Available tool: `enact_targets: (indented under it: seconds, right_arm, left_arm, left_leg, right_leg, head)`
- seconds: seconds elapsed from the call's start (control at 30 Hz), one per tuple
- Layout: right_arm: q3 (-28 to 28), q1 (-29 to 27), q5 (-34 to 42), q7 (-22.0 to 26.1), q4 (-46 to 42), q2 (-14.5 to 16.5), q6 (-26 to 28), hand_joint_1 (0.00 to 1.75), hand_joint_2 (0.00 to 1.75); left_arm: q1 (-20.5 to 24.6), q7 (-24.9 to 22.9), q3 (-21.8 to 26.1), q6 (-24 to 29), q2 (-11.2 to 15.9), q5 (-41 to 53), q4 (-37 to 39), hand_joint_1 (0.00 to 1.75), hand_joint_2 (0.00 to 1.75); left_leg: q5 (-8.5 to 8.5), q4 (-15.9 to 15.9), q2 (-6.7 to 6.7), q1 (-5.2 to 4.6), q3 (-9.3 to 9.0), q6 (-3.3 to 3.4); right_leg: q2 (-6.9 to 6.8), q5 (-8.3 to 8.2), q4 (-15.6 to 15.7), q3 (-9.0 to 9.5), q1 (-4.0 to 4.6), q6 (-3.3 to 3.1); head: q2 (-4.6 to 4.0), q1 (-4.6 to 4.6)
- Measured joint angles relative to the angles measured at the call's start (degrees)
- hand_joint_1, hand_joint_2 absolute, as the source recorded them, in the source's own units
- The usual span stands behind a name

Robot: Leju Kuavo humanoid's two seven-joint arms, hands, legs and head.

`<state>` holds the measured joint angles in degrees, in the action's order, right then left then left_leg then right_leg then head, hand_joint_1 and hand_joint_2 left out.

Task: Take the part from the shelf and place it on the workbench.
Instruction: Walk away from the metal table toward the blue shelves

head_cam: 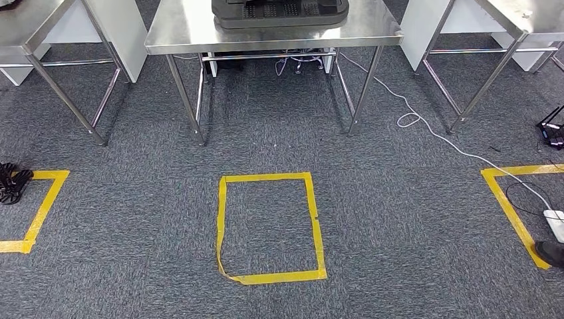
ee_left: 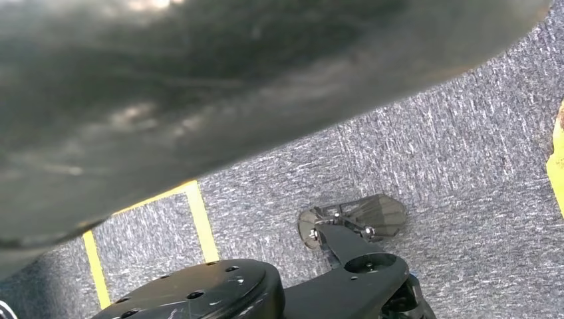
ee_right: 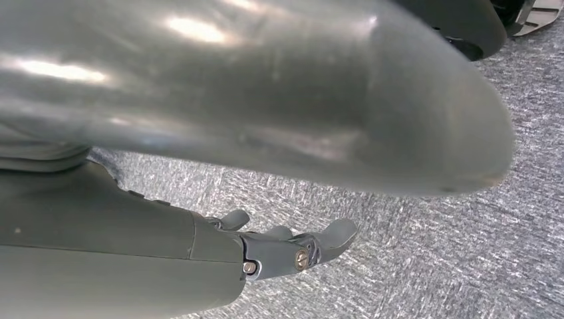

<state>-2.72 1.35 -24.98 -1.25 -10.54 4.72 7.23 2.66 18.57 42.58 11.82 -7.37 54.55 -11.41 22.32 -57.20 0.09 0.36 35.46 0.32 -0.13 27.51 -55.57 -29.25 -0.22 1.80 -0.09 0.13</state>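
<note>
A steel workbench (head_cam: 193, 30) stands ahead at the far side of the carpet. A black moulded part (head_cam: 279, 13) lies on its top, cut off by the frame's edge. My right hand (ee_right: 286, 249) hangs over the grey carpet in the right wrist view, its fingers stretched out with nothing in them, under the thick grey thumb (ee_right: 279, 93). In the left wrist view my left hand (ee_left: 199, 86) is a large dark grey blur close to the lens, and a black finger shows below it.
Steel tables stand to the left (head_cam: 40, 26) and right (head_cam: 512, 20) of the workbench. A yellow tape rectangle (head_cam: 269, 226) marks the carpet before it, with others at both sides. A white cable (head_cam: 425, 126) runs to a power strip (head_cam: 555, 222). A dark shoe (head_cam: 551, 253) is at the right edge.
</note>
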Motion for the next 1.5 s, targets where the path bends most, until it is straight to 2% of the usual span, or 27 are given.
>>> enact_targets:
  seconds: [0.1, 0.2, 0.27, 0.3, 0.37, 0.4, 0.43, 0.47, 0.53, 0.57, 0.63, 0.73, 0.77, 0.8, 0.83, 0.9, 0.97, 1.03, 1.1, 1.17, 1.23, 1.27, 1.3, 1.33, 1.4, 1.47, 1.5]
  right_arm:
    - [-0.02, 0.01, -0.01, -0.01, 0.00, 0.03, 0.13, 0.00, 0.00]
    - [-0.02, 0.01, 0.00, -0.10, 0.01, 0.02, 0.16, 0.00, 0.00]
    - [-0.02, -0.07, -0.01, -0.18, 0.05, -0.03, 0.17, 0.00, 0.00]
    - [-0.02, -0.13, -0.02, -0.21, 0.07, -0.09, 0.20, 0.00, 0.00]
    - [-0.03, -0.15, -0.02, -0.25, 0.09, -0.15, 0.26, 0.00, 0.00]
    - [-0.03, -0.04, -0.02, -0.26, 0.09, 0.03, 0.30, 0.00, 0.00]
    - [-0.05, 0.12, -0.02, -0.25, 0.09, 0.14, 0.37, 0.00, 0.00]
    - [-0.06, 0.25, -0.02, -0.22, 0.09, 0.23, 0.44, 0.00, 0.00]
    - [-0.08, 0.24, -0.02, -0.18, 0.10, 0.13, 0.57, 0.00, 0.00]
    - [-0.08, 0.14, -0.03, -0.18, 0.10, 0.12, 0.59, 0.00, 0.00]
    - [-0.09, -0.01, -0.03, -0.19, 0.11, 0.09, 0.62, 0.00, 0.00]
    - [-0.10, -0.04, -0.03, -0.19, 0.14, 0.20, 0.62, 0.00, 0.00]
    - [-0.10, -0.09, -0.04, -0.18, 0.15, 0.22, 0.62, 0.00, 0.00]
    - [-0.10, -0.16, -0.07, -0.17, 0.16, 0.23, 0.63, 0.00, 0.00]
    - [-0.10, -0.19, -0.11, -0.17, 0.17, 0.23, 0.63, 0.00, 0.00]
    - [-0.10, -0.14, -0.19, -0.17, 0.17, 0.26, 0.63, 0.00, 0.00]
    - [-0.10, -0.07, -0.22, -0.18, 0.17, 0.34, 0.61, 0.00, 0.00]
    - [-0.10, -0.18, -0.29, -0.19, 0.19, 0.37, 0.58, 0.00, 0.00]
    - [-0.10, -0.26, -0.35, -0.22, 0.20, 0.27, 0.57, 0.00, 0.00]
    - [-0.10, -0.15, -0.37, -0.32, 0.20, 0.20, 0.56, 0.00, 0.00]
    - [-0.09, -0.05, -0.45, -0.41, 0.20, 0.21, 0.55, 0.00, 0.00]
    - [-0.10, -0.07, -0.51, -0.45, 0.20, 0.20, 0.55, 0.00, 0.00]
    - [-0.09, -0.12, -0.57, -0.48, 0.21, 0.19, 0.55, 0.00, 0.00]
    - [-0.09, -0.19, -0.63, -0.50, 0.21, 0.15, 0.55, 0.00, 0.00]
    - [-0.09, -0.16, -0.97, -0.52, 0.22, 0.08, 0.55, 0.00, 0.00]
    - [-0.06, 0.05, -1.74, -0.67, 0.22, 0.13, 0.55, 0.00, 0.00]
    - [0.01, 0.13, -2.31, -0.90, 0.22, 0.24, 0.55, 0.00, 0.00]
  left_arm:
    - [0.05, -0.05, 0.02, 0.02, -0.19, 0.07, 0.00, 0.00, 0.00]
    - [0.20, -0.07, 0.02, 0.03, -0.33, 0.10, 0.00, 0.00, 0.00]
    - [0.23, -0.09, 0.03, 0.03, -0.40, 0.11, 0.00, 0.00, 0.00]
    - [0.22, -0.10, 0.03, 0.02, -0.43, 0.11, 0.00, 0.00, 0.00]
    - [0.23, -0.10, 0.06, 0.02, -0.47, 0.11, -0.01, 0.00, 0.00]
    - [0.16, -0.10, 0.10, 0.03, -0.34, 0.11, -0.04, 0.00, 0.00]
    - [0.08, -0.11, 0.16, 0.06, -0.26, 0.11, -0.05, 0.00, 0.00]
    - [0.00, -0.11, 0.21, 0.09, -0.19, 0.11, -0.06, 0.00, 0.00]
    - [-0.07, -0.11, 0.27, 0.11, -0.28, 0.11, -0.04, 0.00, 0.00]
    - [-0.05, -0.11, 0.29, 0.10, -0.31, 0.11, -0.03, 0.00, 0.00]
    - [-0.09, -0.11, 0.34, 0.09, -0.37, 0.11, -0.01, 0.00, 0.00]
    - [-0.20, -0.10, 0.43, 0.09, -0.38, 0.11, 0.00, 0.00, 0.00]
    - [-0.24, -0.10, 0.46, 0.09, -0.37, 0.11, 0.00, 0.00, 0.00]
    - [-0.26, -0.10, 0.49, 0.09, -0.36, 0.11, 0.00, 0.00, 0.00]
    - [-0.28, -0.10, 0.52, 0.09, -0.36, 0.13, 0.00, 0.00, 0.00]
    - [-0.31, -0.10, 0.58, 0.10, -0.29, 0.16, 0.00, 0.00, 0.00]
    - [-0.32, -0.11, 0.70, 0.12, -0.23, 0.25, 0.00, 0.00, 0.00]
    - [-0.24, -0.12, 0.78, 0.12, -0.32, 0.43, 0.00, 0.00, 0.00]
    - [-0.17, -0.15, 0.79, 0.13, -0.45, 0.57, -0.01, 0.00, 0.00]
    - [-0.14, -0.19, 0.80, 0.16, -0.48, 0.60, -0.02, 0.00, 0.00]
    - [-0.15, -0.22, 0.81, 0.18, -0.45, 0.60, -0.02, 0.00, 0.00]
    - [-0.15, -0.23, 0.82, 0.18, -0.46, 0.61, -0.02, 0.00, 0.00]
    - [-0.17, -0.24, 0.82, 0.18, -0.48, 0.61, -0.02, 0.00, 0.00]
    - [-0.17, -0.24, 0.83, 0.18, -0.52, 0.61, -0.01, 0.00, 0.00]
    - [-0.17, -0.20, 0.84, 0.18, -0.61, 0.57, -0.01, 0.00, 0.00]
    - [-0.16, -0.06, 1.01, 0.10, -0.57, 0.14, -0.02, 0.00, 0.00]
    - [-0.17, 0.01, 1.25, -0.02, -0.48, -0.29, -0.02, 0.00, 0.00]
  left_leg:
    - [-1.16, 2.40, 0.11, 0.58, -1.02, 1.01]
    - [-2.17, 3.59, 0.50, 1.22, -0.95, 1.05]
    - [-2.47, 3.54, 0.74, 1.58, -0.32, 0.53]
    - [-2.66, 3.48, 0.86, 1.88, 0.00, 0.13]
    - [-2.89, 2.81, 1.12, 2.58, 0.77, -1.09]
    - [-2.77, 2.20, 1.35, 2.78, 1.15, -1.89]
    - [-2.48, 1.62, 1.60, 2.86, 1.35, -2.70]
    - [-2.16, 1.25, 1.90, 2.85, 1.26, -3.35]
    - [-1.73, 1.50, 2.55, 3.12, 0.55, -4.11]
    - [-1.24, 1.36, 2.62, 3.37, 0.36, -4.22]
    - [2.04, -2.19, 1.97, 3.49, 1.57, -3.99]
    - [9.26, -14.72, 0.49, 2.54, 6.28, -3.00]
    - [10.06, -17.21, 0.33, 2.16, 7.02, -2.55]
    - [9.74, -17.42, 0.21, 1.78, 6.69, -1.96]
    - [8.48, -15.31, 0.00, 1.40, 5.30, -1.26]
    - [5.33, -7.62, -1.41, 0.73, 1.01, 0.08]
    - [3.83, -2.81, -2.26, 0.30, -1.45, 0.58]
    - [3.67, -2.07, -1.79, 0.00, -1.69, 0.58]
    - [3.44, -1.66, -1.28, 0.05, -1.75, 0.99]
    - [3.22, -1.35, -0.56, 0.22, -1.65, 1.53]
    - [3.15, -1.35, 0.25, 0.12, -1.34, 1.82]
    - [3.12, -1.36, 0.65, 0.08, -1.22, 1.85]
    - [3.08, -1.37, 1.04, 0.06, -1.13, 1.87]
    - [3.05, -1.37, 1.40, 0.04, -1.11, 1.86]
    - [2.97, -1.40, 2.07, -0.06, -1.18, 1.68]
    - [2.94, -1.47, 2.71, -0.39, -1.30, 1.24]
    - [2.92, -1.47, 3.01, -0.50, -1.39, 0.96]
  right_leg:
    - [0.00, 0.64, -0.67, -0.11, 0.13, 0.50]
    - [0.13, 5.50, -9.69, -4.56, -0.44, 0.47]
    - [0.11, 7.20, -14.41, -6.88, -1.30, 1.39]
    - [0.07, 6.67, -13.67, -6.42, -1.80, 2.27]
    - [-0.64, 4.04, -6.76, -2.78, -2.96, 4.55]
    - [-1.37, 2.82, -3.56, -1.27, -3.29, 5.25]
    - [-1.87, 2.04, -1.56, -0.38, -3.43, 5.16]
    - [-2.20, 1.72, -0.94, -0.18, -3.39, 4.49]
    - [-1.60, 1.49, -1.54, -0.53, -2.92, 2.37]
    - [-1.34, 1.21, -1.58, -0.57, -2.85, 1.62]
    - [-0.82, 0.47, -1.60, -0.59, -2.60, 0.48]
    - [0.02, -0.11, -1.68, -0.81, -1.79, -0.40]
    - [0.41, -0.17, -1.71, -0.90, -1.41, -0.50]
    - [0.86, -0.19, -1.72, -0.92, -1.07, -0.55]
    - [1.37, -0.18, -1.73, -0.86, -0.81, -0.55]
    - [2.40, -0.12, -1.80, -0.78, -0.42, -0.53]
    - [3.18, -0.04, -1.90, -0.96, -0.09, -0.41]
    - [3.65, -0.03, -1.82, -1.32, -0.10, -0.15]
    - [3.25, 0.59, -2.70, -1.97, -0.22, 0.15]
    - [1.96, 3.09, -7.44, -4.32, -0.17, 0.02]
    - [1.10, 6.26, -15.06, -8.13, -0.22, -0.19]
    - [0.97, 7.08, -17.69, -9.43, -0.27, -0.02]
    - [0.86, 7.00, -18.27, -9.66, -0.31, 0.35]
    - [0.68, 6.10, -16.55, -8.71, -0.36, 0.86]
    - [-0.66, 3.18, -8.20, -4.27, -0.34, 1.58]
    - [-1.85, 1.13, -2.14, -1.23, -0.09, 1.20]
    - [-2.00, 0.78, -1.31, -0.95, 0.06, 0.75]
  head:
    - [0.00, 0.05]
    - [0.00, 0.28]
    - [0.00, 0.25]
    - [0.00, 0.25]
    - [0.00, 0.30]
    - [0.00, 0.50]
    - [0.00, 0.47]
    - [0.00, 0.37]
    - [0.00, -0.15]
    - [0.00, -0.41]
    - [0.00, -0.77]
    - [0.00, -1.04]
    - [0.00, -1.04]
    - [0.00, -1.03]
    - [0.00, -1.02]
    - [0.00, -1.01]
    - [0.00, -0.98]
    - [0.00, -0.99]
    - [0.00, -0.95]
    - [0.00, -0.74]
    - [0.00, -0.61]
    - [0.00, -0.61]
    - [0.00, -0.59]
    - [0.00, -0.58]
    - [0.00, -0.53]
    - [0.00, -0.61]
    - [0.00, -0.63]
